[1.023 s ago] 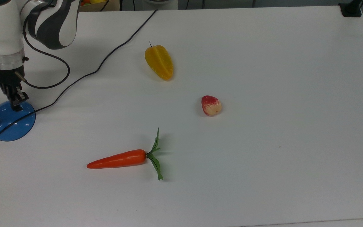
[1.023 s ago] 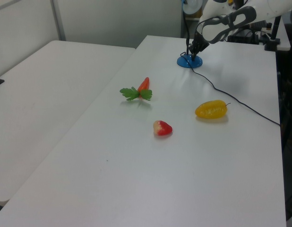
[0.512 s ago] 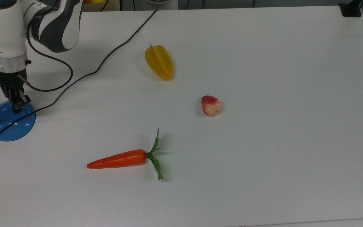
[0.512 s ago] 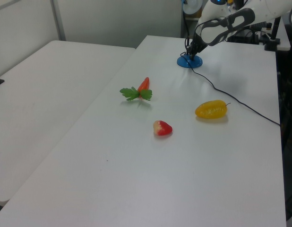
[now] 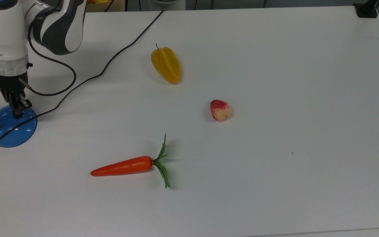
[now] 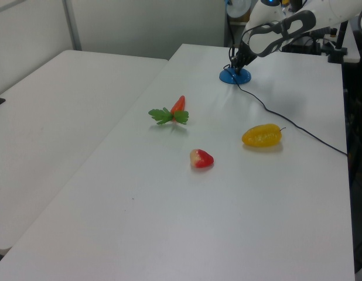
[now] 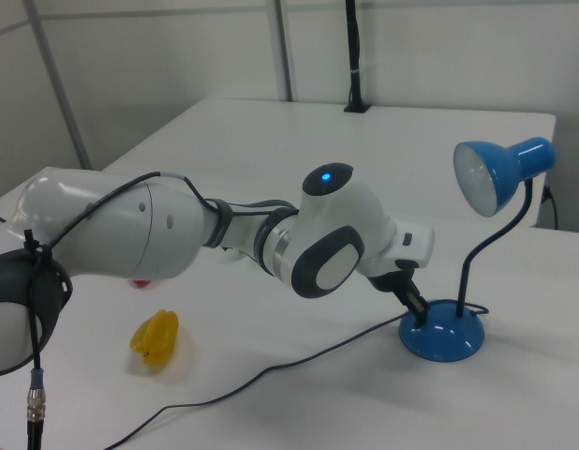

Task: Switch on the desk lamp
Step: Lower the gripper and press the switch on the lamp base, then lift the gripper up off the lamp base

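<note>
Desk lamp (image 7: pixel 441 336) stands at 9 o'clock on the table (image 5: pixel 275 82) in the top view. Claw (image 5: pixel 17 112) tip rests on its blue base, at the switch; finger opening: shut

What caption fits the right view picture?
Robot gripper pressing down on the blue desk lamp base.
</note>
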You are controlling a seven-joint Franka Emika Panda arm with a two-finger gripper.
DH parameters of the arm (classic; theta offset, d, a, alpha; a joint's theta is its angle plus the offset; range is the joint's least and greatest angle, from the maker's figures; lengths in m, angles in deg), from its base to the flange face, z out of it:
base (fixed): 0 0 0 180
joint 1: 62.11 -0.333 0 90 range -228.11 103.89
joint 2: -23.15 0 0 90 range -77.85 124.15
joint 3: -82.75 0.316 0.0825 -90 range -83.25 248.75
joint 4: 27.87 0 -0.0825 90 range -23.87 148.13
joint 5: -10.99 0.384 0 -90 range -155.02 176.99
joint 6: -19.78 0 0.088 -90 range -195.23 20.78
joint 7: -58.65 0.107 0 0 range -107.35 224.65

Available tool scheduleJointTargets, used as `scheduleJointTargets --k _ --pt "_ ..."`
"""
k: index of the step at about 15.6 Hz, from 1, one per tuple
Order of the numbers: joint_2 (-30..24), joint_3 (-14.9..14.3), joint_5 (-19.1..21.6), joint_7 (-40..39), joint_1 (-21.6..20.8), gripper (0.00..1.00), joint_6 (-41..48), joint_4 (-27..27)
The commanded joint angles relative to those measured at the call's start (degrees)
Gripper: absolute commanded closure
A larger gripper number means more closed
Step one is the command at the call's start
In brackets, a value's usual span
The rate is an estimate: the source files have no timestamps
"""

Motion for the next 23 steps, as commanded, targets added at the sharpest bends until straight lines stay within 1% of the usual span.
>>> scheduleJointTargets --k 1,11,13,16,19,23 --pt "2.13 -0.32 -0.1 0.65 -0.48 1.0 -1.68 -1.56" --pt "2.14 -0.32 -0.1 0.65 -0.65 1.0 -1.68 -1.56" --pt "1.0 -0.32 0.25 0.65 -1.0 1.0 -1.42 -1.56" --pt "-3.04 -0.32 0.42 0.65 -1.88 1.0 0.16 -0.78" --pt "-6.91 -0.32 0.08 0.3 -3.55 1.0 8.93 -0.86" --pt "-12.18 -0.32 -0.1 -0.23 -7.5 1.0 20.52 -0.68"
